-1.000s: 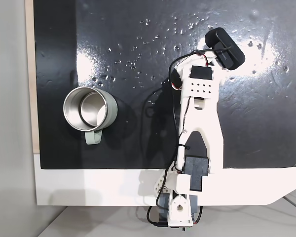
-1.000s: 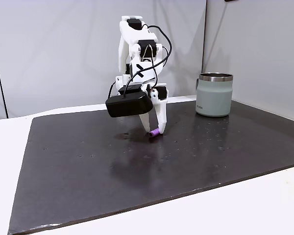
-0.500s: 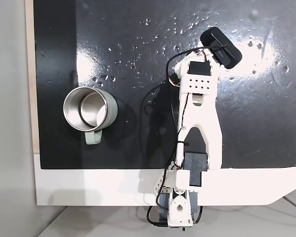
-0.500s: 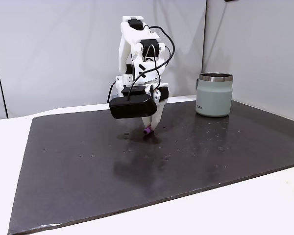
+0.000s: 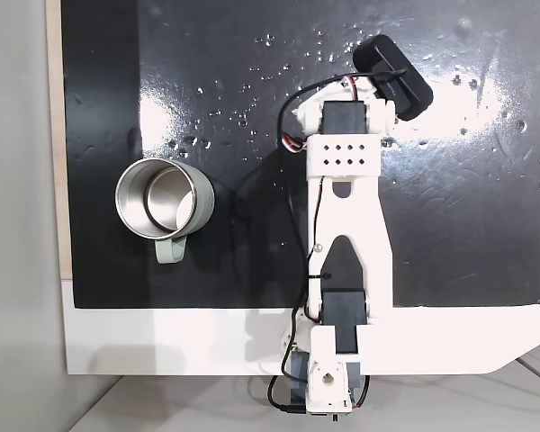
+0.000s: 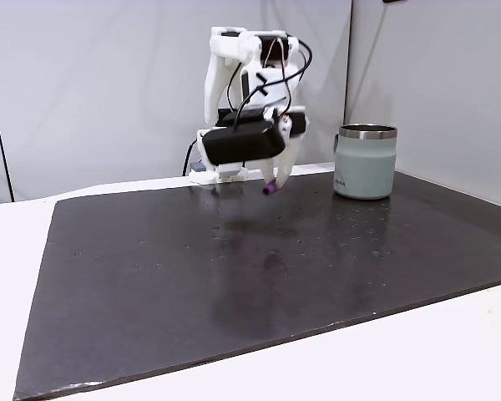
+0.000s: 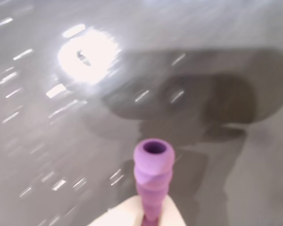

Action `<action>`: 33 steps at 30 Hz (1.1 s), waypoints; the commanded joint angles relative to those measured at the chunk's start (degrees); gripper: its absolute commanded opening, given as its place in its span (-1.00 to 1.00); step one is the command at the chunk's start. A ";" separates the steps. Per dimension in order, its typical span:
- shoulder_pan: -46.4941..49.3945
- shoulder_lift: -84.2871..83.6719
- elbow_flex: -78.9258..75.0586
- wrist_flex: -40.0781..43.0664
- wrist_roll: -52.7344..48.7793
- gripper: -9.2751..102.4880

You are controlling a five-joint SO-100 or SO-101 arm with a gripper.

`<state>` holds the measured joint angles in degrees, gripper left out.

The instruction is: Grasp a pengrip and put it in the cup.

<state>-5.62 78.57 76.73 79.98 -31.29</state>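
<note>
My gripper (image 6: pixel 271 185) hangs well above the black mat in a fixed view from the side, shut on the light-purple ribbed pengrip (image 6: pixel 270 190), which pokes out below the fingertips. In the wrist view the pengrip (image 7: pixel 153 176) points away from the camera with its open end up, pinched at its base between two pale fingertips (image 7: pixel 172 215). The cup (image 6: pixel 366 162) stands upright on the mat to the right of the gripper, apart from it. From above, the cup (image 5: pixel 160 200) shows its steel inside and handle, left of the arm (image 5: pixel 344 225).
The black mat (image 5: pixel 207 90) covers most of the white table (image 5: pixel 162 342). A black wrist camera (image 5: pixel 393 75) sticks out beyond the arm's end. Bare mat (image 6: pixel 234 284) lies below and in front of the gripper; a grey wall stands behind.
The gripper closed on the pengrip, lifted it off the mat and swung toward the cup, leftward seen from above and rightward seen from the side.
</note>
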 commanded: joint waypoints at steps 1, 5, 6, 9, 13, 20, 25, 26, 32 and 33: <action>-7.12 7.12 -8.96 7.91 5.19 -0.84; -14.94 9.93 -13.89 13.27 10.02 -0.84; -16.79 9.93 -15.12 14.50 11.25 -0.84; -22.50 10.55 -16.70 16.44 14.33 -0.84; -30.67 11.95 -17.23 16.61 17.67 -0.84; -38.76 10.81 -18.11 14.41 21.45 -0.84; -42.80 8.96 -21.09 13.62 23.20 -0.83; -43.59 8.53 -21.71 13.62 23.55 -0.83; -45.62 6.33 -25.05 13.89 25.22 -0.83; -45.70 6.06 -25.40 14.06 25.31 -0.83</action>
<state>-50.36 84.38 55.11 96.15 -6.86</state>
